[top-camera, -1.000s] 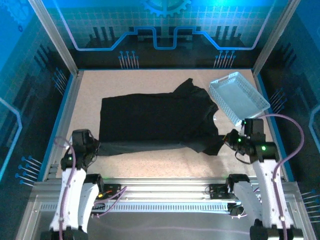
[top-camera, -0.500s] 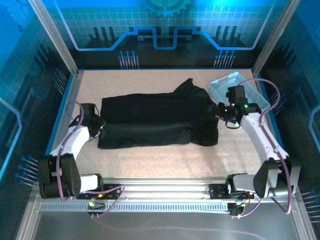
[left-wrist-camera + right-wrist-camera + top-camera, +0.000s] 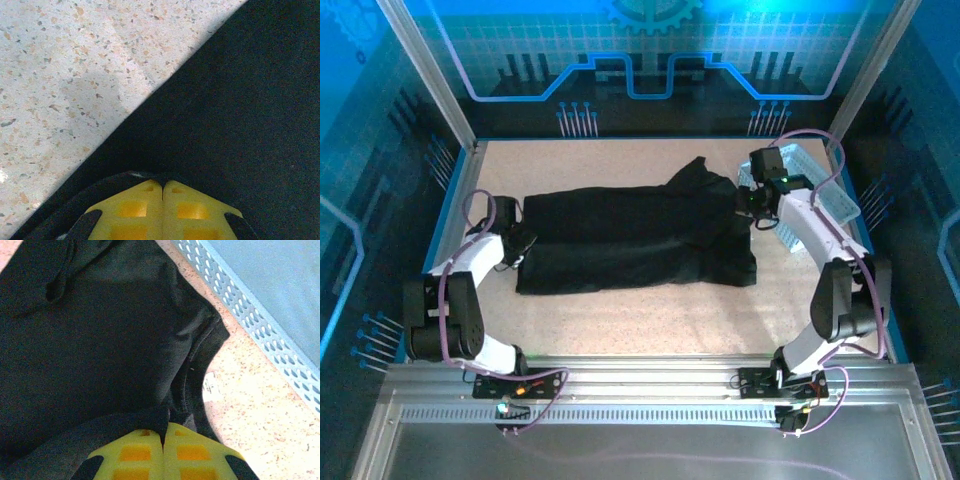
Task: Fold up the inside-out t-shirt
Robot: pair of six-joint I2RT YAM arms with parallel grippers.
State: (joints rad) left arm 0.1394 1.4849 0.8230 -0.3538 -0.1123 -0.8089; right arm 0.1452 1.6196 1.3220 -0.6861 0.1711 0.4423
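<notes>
Mid-fold, lengthwise. Inside-out t-shirt (image 3: pixel 630 240) lies mid-table, running 9 to 3 o'clock. Left gripper (image 3: pixel 162 182) is clamped on the fabric at the 9 o'clock edge. Right gripper (image 3: pixel 164 426) is pinched shut on the cloth by the collar at 3, with the tray (image 3: pixel 240 295) just beside. Next, probably: lay the edge flat and let go evenly.

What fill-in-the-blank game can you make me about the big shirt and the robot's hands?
The plain soft fabric t-shirt on the speckled beige table is coloured ___.
The left hand and the right hand are both ___ on the t-shirt.
The light blue perforated plastic tray stands at the t-shirt's ___ end.
Missing words: black; shut; right.
</notes>
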